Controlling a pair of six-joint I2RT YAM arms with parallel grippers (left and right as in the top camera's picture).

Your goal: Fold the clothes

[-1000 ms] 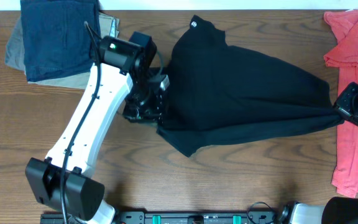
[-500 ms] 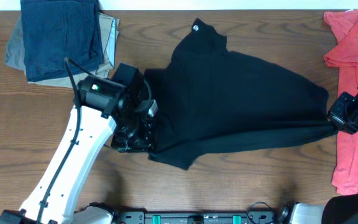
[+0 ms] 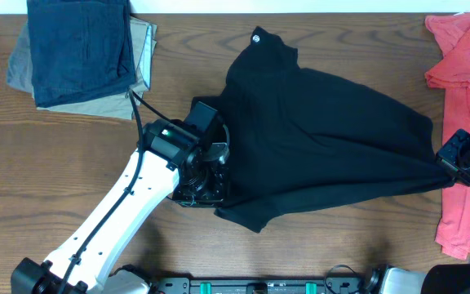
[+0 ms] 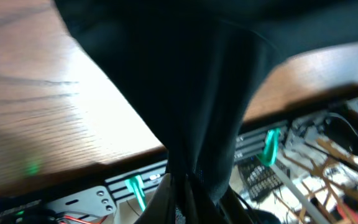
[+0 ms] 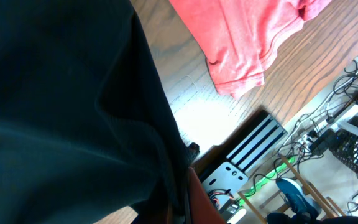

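Black shirt (image 3: 325, 139) lies rumpled, white logo (image 3: 257, 34) showing.

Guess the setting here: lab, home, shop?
Likely a robotics lab bench: wooden table with a metal rail along its front edge, tangled cables on the floor beyond, black shirt mid-table.

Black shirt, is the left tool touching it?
Touching. In the left wrist view, the black shirt is gathered into a narrow bundle that runs down into the left tool, which is pinched shut on the cloth.
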